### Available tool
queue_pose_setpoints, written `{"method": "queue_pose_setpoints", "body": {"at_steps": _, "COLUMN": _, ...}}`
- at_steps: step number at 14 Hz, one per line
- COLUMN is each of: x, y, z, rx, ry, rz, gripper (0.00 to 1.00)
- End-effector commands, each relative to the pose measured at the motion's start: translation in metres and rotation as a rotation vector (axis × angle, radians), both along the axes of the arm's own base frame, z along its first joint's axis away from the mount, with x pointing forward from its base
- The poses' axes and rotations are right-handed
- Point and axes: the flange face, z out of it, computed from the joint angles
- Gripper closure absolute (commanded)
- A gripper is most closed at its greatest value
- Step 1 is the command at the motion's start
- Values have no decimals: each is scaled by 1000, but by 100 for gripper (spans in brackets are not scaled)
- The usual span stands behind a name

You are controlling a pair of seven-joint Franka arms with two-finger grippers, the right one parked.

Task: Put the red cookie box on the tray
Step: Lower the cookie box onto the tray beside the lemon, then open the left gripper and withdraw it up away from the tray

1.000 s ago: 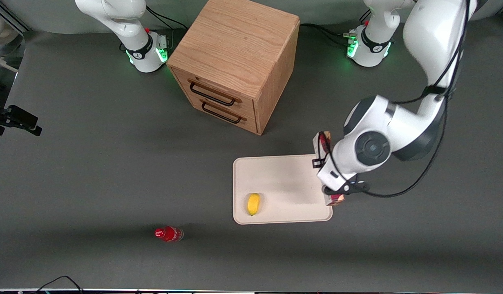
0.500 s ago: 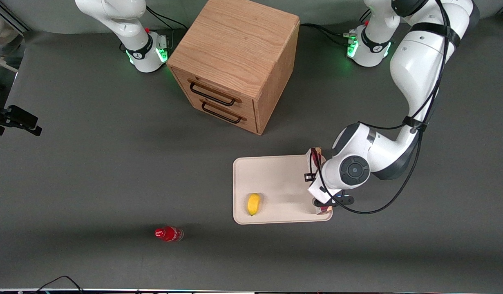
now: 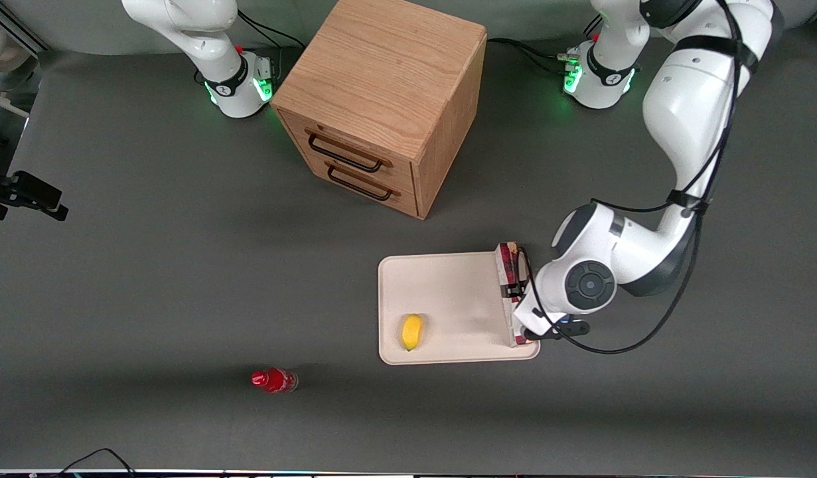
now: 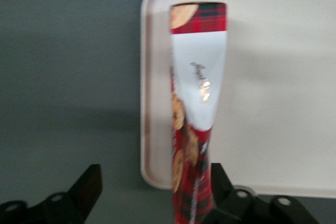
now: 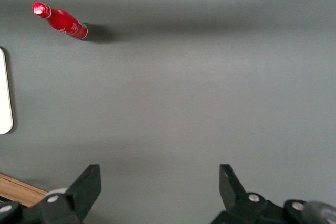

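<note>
Cream-beige tray [image 3: 441,292] sits right of frame centre in the front view; red cookie box [image 3: 512,292] stands on edge along its right rim. Gripper [image 3: 518,299] open wide — one finger [image 4: 223,182] beside the box. I'd retreat straight up, avoiding tipping it.

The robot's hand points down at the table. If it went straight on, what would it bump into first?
Most likely the red cookie box right under the hand: the open fingers sit either side of it. Under the box is the tray.
</note>
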Motion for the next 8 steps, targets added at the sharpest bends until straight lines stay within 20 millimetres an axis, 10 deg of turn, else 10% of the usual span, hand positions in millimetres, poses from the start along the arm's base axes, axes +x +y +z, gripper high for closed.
{"method": "queue_pose_setpoints", "body": {"at_steps": 1, "x": -16, "y": 20, "z": 98, "rx": 29, "ry": -7, "rz": 41, "gripper": 0}}
{"method": "queue_pose_setpoints", "body": {"at_steps": 8, "x": -79, "y": 183, "z": 268, "rx": -17, "ry": 62, "rz": -83, "gripper": 0}}
